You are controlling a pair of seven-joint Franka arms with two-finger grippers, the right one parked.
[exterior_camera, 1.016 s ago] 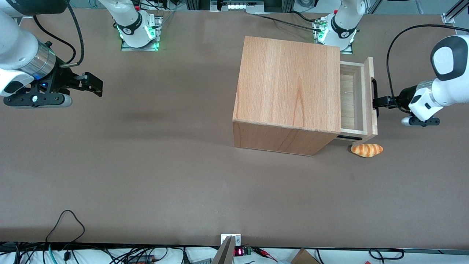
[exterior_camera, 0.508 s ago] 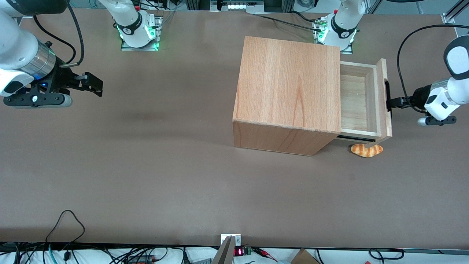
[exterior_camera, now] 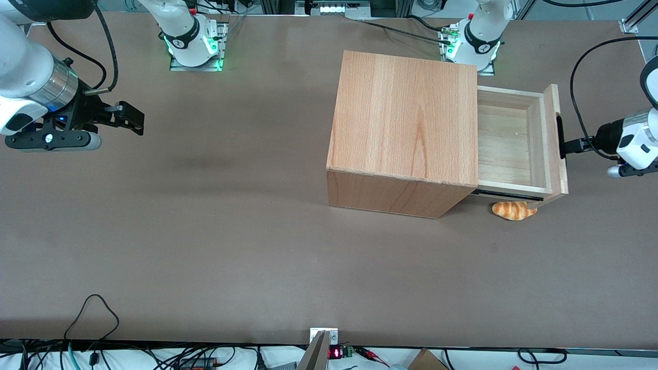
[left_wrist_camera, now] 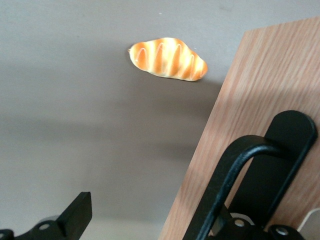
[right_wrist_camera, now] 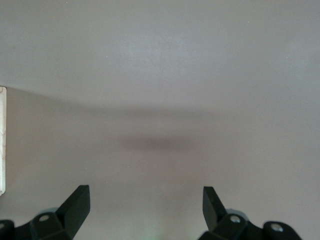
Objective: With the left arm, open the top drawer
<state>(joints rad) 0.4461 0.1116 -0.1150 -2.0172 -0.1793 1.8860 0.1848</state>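
we hook the gripper (exterior_camera: pixel 565 148) on the handle (exterior_camera: pixel 559 134) of the top drawer (exterior_camera: pixel 514 139); fingers spread, one inside the bar. cabinet (exterior_camera: pixel 406 128) lies toward the working arm.

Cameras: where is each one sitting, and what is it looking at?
Front view: high above the table, looking down on the cabinet, the pulled-out top drawer and the left arm, whose gripper is at the handle.
Left wrist view: on the working arm's wrist, facing the drawer's front panel, both fingers showing.
Right wrist view: on the parked arm's wrist, facing bare table, two black fingertips showing.
Shared: the front and left wrist views both show the bread roll and the black handle.
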